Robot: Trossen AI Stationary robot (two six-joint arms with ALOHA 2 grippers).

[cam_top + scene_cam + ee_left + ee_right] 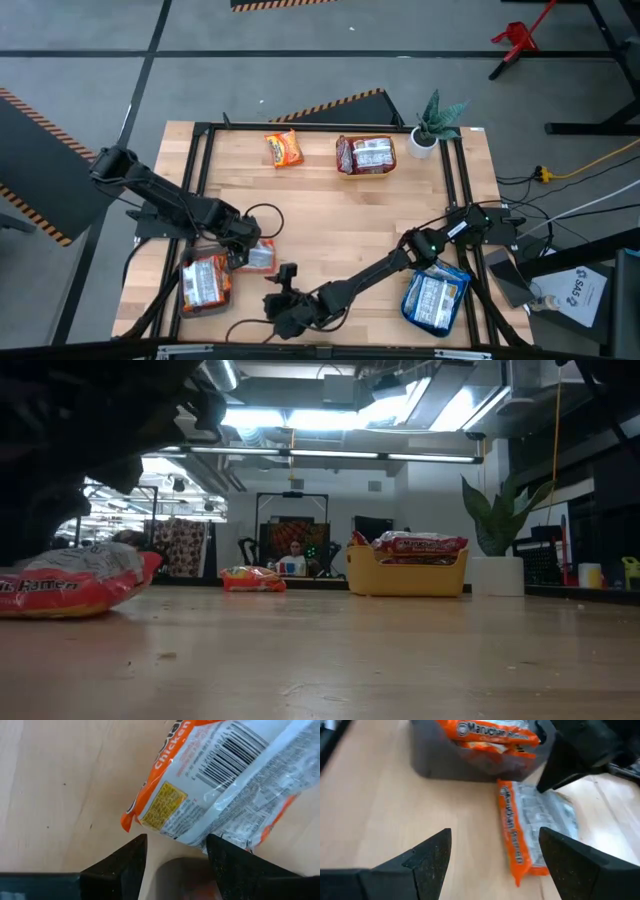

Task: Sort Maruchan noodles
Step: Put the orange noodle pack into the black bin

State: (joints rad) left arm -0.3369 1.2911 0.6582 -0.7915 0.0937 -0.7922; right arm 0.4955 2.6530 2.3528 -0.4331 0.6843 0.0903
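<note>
An orange Maruchan noodle packet (262, 259) lies flat on the wooden table, barcode side up (220, 780), beside a grey tray (186, 300) that holds more orange packets (485, 735). My left gripper (175, 842) points down, open, just above this packet's near edge; its fingers stand at the packet's corner. My right gripper (495, 837) is open, low over the table near its front edge (275, 305), and faces the loose packet (517, 835) and the tray. Another orange packet (283, 148) lies at the far side.
A yellow bowl (349, 173) with red-and-white packets (420, 543) stands at the far middle, with a potted plant (432, 122) to its right. A blue tray (411, 313) with blue-and-white packets sits at the near right, under my right arm. Bare wood lies mid-table.
</note>
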